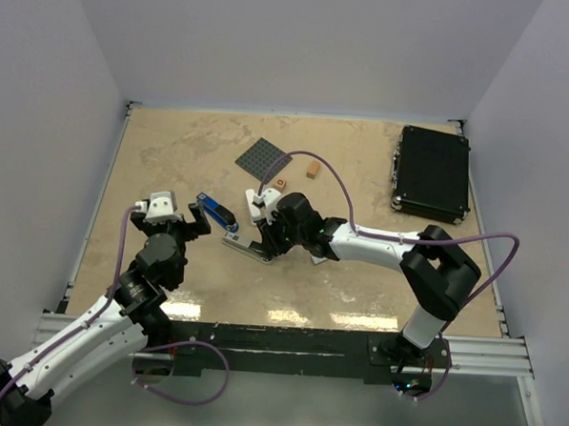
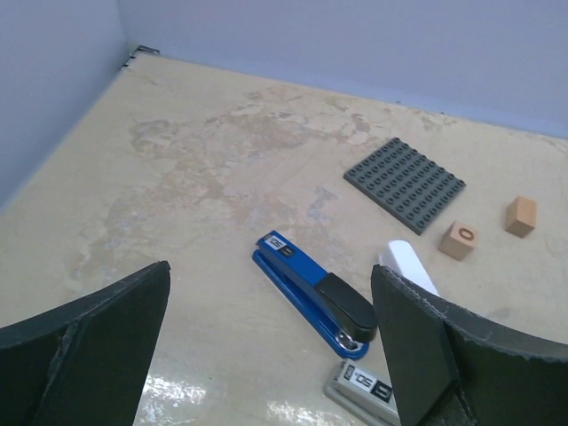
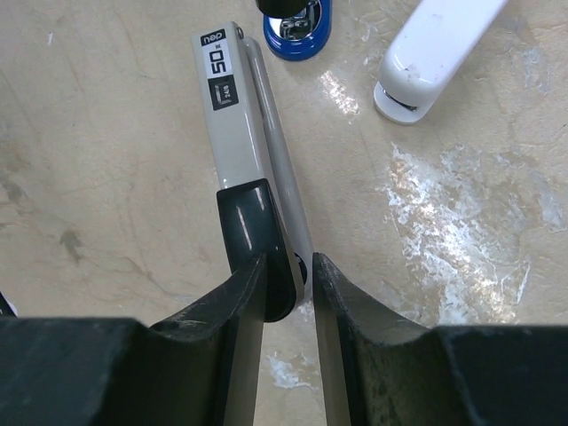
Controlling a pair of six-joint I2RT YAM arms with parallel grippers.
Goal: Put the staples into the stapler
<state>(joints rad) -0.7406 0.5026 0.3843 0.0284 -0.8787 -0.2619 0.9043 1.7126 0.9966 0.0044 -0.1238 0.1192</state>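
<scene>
A grey stapler (image 1: 244,247) (image 3: 235,115) lies in the middle of the table, with the blue stapler (image 1: 216,212) (image 2: 311,293) just left of it. My right gripper (image 3: 290,262) (image 1: 266,247) straddles the grey stapler's black front end. Its left finger rests against the black cap and a slim gap shows at the right finger. My left gripper (image 2: 271,275) (image 1: 174,228) hangs wide open and empty, near the blue stapler on its left side. A white stapler (image 2: 408,264) (image 3: 435,44) lies just behind the grey one. The staples are not in view.
A grey studded baseplate (image 1: 264,159) (image 2: 405,185) lies behind the staplers. Two small orange blocks (image 1: 313,169) (image 2: 459,240) sit to its right. A black case (image 1: 432,173) stands at the far right. Walls close the table on three sides.
</scene>
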